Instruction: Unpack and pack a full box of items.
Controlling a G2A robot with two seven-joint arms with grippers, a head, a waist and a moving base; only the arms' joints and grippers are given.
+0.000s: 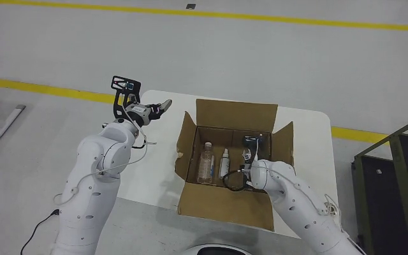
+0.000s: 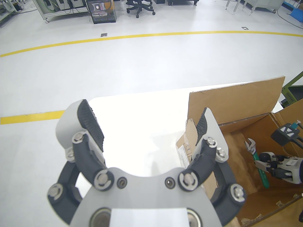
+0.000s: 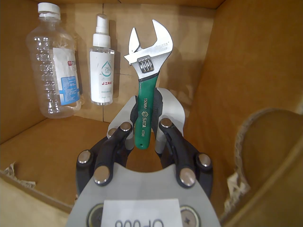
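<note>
The white table (image 1: 312, 137) carries the open cardboard box (image 1: 236, 113) toward its right side, with the back flap upright, the side flaps splayed, and bare table to the left of it. The left tool (image 2: 144, 121) hovers over that bare part near the table's far edge, its fingers spread wide with nothing between them. The right tool (image 3: 147, 105) is inside the box's right half, clamped on the green handle of the wrench (image 3: 148, 55); there is free room to the right wall, while the clear bottle (image 3: 53, 60) by the left wall and the spray bottle (image 3: 101, 72) beside it lie on the box floor.
</note>
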